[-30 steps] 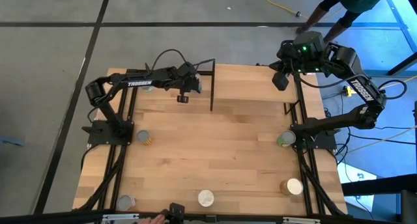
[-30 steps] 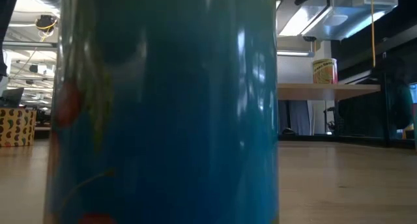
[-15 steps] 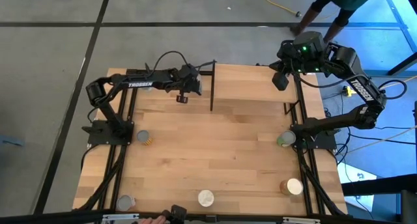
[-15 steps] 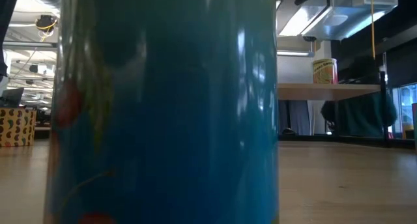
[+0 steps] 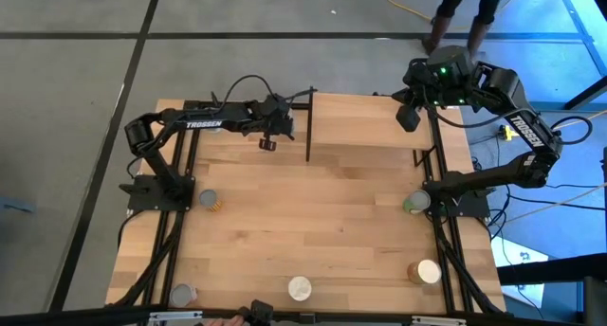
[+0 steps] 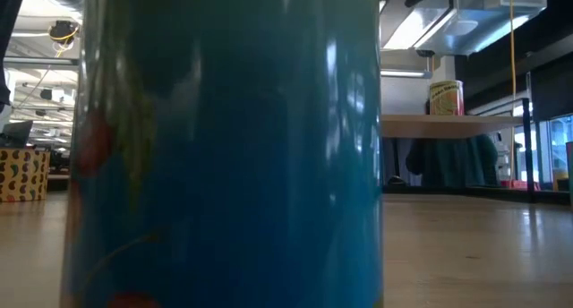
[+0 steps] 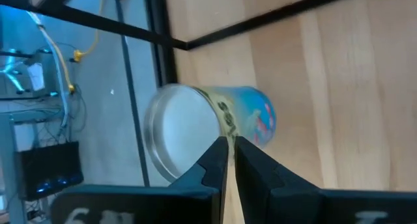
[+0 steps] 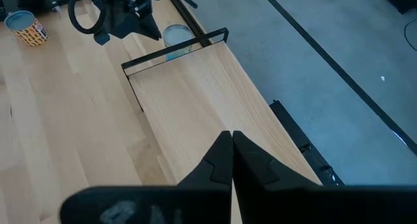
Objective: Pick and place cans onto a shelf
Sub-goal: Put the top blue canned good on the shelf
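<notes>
A can (image 7: 202, 129) with a pale lid and a blue and yellow label stands upright on the table, left of the shelf beyond the black rail (image 8: 176, 47). My left gripper (image 7: 229, 149) is shut, and its tips are right at this can's side (image 5: 266, 142). In the low view a yellow-labelled can (image 6: 445, 98) stands on the shelf board (image 6: 466, 122). My right gripper (image 8: 228, 142) is shut and hangs high over the shelf's right end (image 5: 408, 117). Several other cans stand on the table: (image 5: 209, 201), (image 5: 414, 204), (image 5: 426, 270). My left gripper points slanting down at the can's side, just below the lid rim (image 7: 218, 129). I cannot tell whether its shut fingertips touch the can. The can stands upright on the table.
A blue can (image 6: 224, 147) at the table's near edge (image 5: 300, 288) fills most of the low view. Another can (image 5: 178, 294) stands at the near left corner. A person (image 5: 469, 9) stands beyond the far right corner. Bare tabletop (image 5: 313, 222) lies in the middle.
The person beyond the far right corner has walked along the table's far side. In the low view the figure has passed behind the shelf toward the picture's left. Neither gripper has visibly shifted, and the can left of the shelf stays put.
</notes>
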`<state>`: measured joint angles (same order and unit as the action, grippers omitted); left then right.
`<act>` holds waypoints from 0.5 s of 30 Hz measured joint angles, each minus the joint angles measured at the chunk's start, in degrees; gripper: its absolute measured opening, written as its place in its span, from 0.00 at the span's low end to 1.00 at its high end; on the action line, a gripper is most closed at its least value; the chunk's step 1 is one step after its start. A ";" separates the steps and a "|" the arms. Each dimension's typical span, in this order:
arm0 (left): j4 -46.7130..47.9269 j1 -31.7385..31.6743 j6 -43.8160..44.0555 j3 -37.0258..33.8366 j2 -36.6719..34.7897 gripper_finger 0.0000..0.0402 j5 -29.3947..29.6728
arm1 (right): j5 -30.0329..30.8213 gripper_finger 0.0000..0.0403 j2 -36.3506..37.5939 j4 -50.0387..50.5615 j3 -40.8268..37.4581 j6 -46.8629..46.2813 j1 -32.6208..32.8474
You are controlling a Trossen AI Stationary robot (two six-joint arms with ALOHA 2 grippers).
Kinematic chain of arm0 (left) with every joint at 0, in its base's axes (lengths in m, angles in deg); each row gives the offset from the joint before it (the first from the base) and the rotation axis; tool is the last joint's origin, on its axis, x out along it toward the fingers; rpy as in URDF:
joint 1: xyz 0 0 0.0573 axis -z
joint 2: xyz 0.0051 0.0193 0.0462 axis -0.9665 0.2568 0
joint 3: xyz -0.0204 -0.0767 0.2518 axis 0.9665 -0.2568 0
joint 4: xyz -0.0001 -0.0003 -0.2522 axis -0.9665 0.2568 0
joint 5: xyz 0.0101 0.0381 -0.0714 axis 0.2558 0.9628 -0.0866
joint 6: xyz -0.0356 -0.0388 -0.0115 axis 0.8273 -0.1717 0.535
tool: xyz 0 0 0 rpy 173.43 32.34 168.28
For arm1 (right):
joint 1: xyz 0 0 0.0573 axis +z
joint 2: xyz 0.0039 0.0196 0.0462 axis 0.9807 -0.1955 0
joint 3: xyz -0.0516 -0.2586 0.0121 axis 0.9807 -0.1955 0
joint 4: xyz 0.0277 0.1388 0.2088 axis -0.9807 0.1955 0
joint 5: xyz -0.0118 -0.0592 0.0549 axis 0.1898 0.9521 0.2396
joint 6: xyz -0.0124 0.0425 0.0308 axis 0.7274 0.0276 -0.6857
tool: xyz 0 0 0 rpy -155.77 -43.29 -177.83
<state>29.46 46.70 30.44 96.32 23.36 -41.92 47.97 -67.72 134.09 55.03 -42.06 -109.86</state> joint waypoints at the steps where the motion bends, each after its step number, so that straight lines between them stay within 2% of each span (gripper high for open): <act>1: 0.15 0.01 -0.03 0.00 0.00 0.05 0.05 | 0.00 0.01 0.00 0.00 0.00 0.00 0.00; 15: -0.02 -0.86 -0.01 0.00 0.00 0.05 -0.18 | 0.01 0.01 0.00 0.04 0.00 0.22 0.00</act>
<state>29.44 45.84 30.43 96.32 23.36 -42.10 47.98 -67.72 134.13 55.03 -41.84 -109.86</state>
